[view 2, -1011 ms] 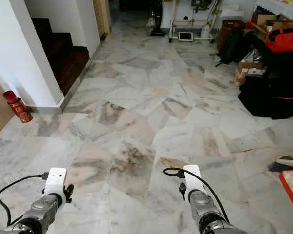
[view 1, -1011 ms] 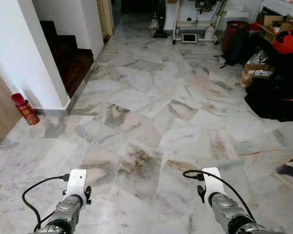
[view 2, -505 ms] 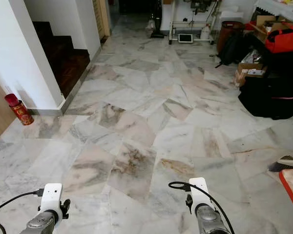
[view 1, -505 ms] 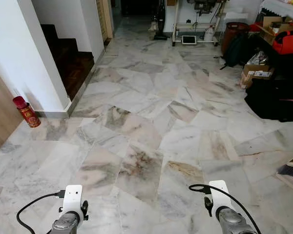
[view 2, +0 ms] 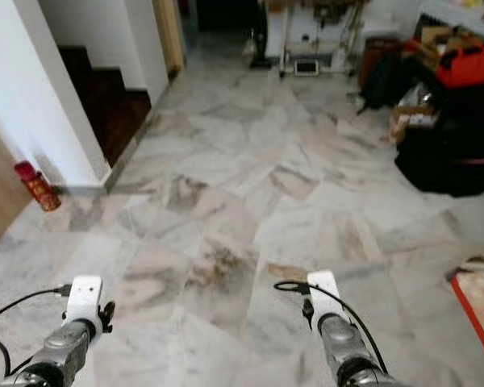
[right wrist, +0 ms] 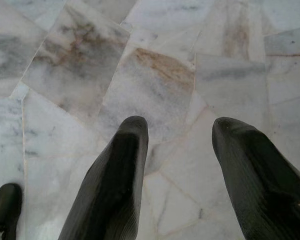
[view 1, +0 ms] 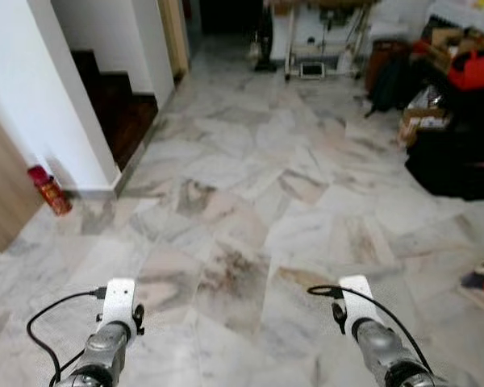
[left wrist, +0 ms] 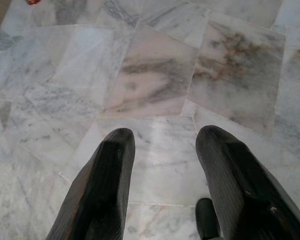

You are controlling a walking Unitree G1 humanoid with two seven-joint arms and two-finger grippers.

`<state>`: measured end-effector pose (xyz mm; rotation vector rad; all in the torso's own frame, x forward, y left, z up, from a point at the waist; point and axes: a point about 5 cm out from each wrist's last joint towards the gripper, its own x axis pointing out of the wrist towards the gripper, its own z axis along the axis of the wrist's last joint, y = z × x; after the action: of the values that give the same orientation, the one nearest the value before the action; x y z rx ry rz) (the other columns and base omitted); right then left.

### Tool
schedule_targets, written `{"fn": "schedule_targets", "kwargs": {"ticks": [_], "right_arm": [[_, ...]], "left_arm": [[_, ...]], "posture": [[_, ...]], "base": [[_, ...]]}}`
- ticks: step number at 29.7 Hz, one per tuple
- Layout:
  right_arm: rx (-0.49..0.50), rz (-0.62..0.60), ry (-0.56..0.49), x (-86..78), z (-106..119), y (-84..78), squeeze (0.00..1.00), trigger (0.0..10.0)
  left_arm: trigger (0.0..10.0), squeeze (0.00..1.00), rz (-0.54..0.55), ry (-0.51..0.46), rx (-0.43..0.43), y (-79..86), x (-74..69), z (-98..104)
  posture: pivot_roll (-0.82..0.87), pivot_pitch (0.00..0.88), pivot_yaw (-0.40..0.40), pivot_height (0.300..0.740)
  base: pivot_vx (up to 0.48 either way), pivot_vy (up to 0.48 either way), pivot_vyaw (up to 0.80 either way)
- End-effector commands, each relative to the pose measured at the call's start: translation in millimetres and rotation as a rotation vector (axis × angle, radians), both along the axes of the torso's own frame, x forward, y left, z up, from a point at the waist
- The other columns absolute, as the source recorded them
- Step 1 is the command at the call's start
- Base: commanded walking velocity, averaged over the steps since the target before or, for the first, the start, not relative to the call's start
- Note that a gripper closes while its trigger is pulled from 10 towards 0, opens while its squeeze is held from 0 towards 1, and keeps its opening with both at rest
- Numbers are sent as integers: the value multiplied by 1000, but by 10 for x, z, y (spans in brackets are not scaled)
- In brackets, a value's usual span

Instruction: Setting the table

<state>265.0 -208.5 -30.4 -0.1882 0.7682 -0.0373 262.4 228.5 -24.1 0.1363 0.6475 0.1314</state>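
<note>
Marble floor point(view 1: 250, 201) open ahead; stairs point(view 1: 117, 105) left, bags point(view 1: 456, 161) right.

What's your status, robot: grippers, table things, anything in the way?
Left gripper open, empty, over marble floor. Right gripper open, empty. No tableware seen yet, just a table corner at right. Red can by wall, black bags on right, path between open.

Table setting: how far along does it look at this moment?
Nothing looks done. The left gripper and right gripper are both open and hold nothing above the marble floor. The blurred head views suggest the robot is walking. Fetching tableware and laying it out all remains.
</note>
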Motion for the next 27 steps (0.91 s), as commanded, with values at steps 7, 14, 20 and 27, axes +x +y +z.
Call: {"fn": "schedule_targets", "kwargs": {"ticks": [7,14,20,27], "right_arm": [[14,-17,-6,41,25,30,0,10000],[9,3,3,21,5,51,0,10000],[-9,10,28,4,-13,49,0,10000],[-3,21,30,7,-11,53,0,10000]], "left_arm": [[10000,0,9,2,-5,-6,55,35],[10000,0,-3,7,8,-1,41,25],[10000,0,9,3,6,47,5,15],[10000,0,22,-4,-1,52,4,16]], "posture": [[-19,0,26,740],[-21,0,24,740],[-23,0,28,740],[-12,0,17,740]], "base": [[0,0,0],[0,0,0],[0,0,-133],[0,0,-696]]}}
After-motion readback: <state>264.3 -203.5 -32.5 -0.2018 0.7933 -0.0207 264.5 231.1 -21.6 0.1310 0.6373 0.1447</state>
